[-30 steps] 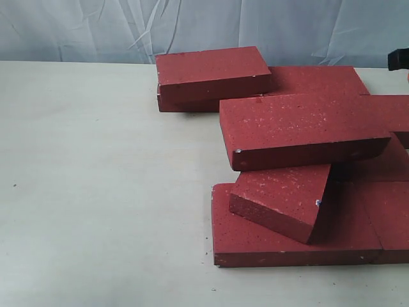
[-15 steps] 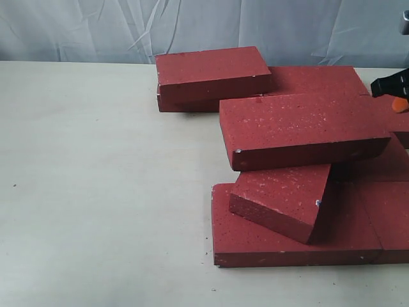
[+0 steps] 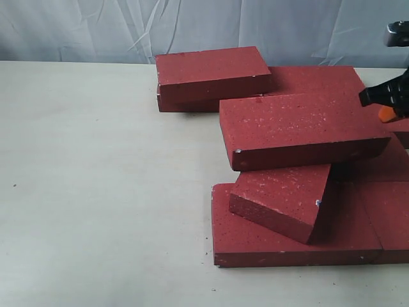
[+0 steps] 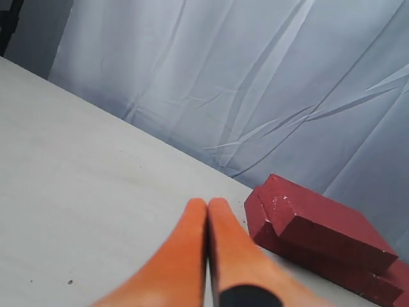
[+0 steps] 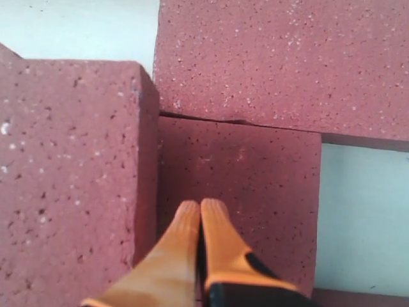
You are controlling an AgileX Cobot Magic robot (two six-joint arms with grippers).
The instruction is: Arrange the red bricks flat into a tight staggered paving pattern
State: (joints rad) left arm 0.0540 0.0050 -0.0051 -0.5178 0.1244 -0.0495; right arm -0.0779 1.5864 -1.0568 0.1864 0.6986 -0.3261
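Several dark red speckled bricks lie in a loose pile on the right of the table. One brick [image 3: 211, 70] tops the back stack, a long brick [image 3: 300, 125] lies across the middle, and a tilted brick [image 3: 281, 195] leans on a flat one [image 3: 255, 240]. My right gripper [image 3: 386, 114] hangs at the right edge beside the long brick's end. In the right wrist view this gripper [image 5: 201, 208] is shut and empty over a low brick [image 5: 255, 185], next to a higher brick [image 5: 70, 179]. My left gripper [image 4: 208, 206] is shut and empty above bare table, short of two stacked bricks [image 4: 319, 236].
The pale table [image 3: 96, 179] stretches bare across the left half of the exterior view. A wrinkled grey-blue cloth backdrop [image 3: 96, 29] hangs behind the table. Another brick [image 5: 287, 64] lies beyond the right gripper's tips, with a strip of table [image 5: 364, 211] beside it.
The right gripper has come down and leftward from the upper right edge of the exterior view toward the long brick's end. The bricks have not moved.
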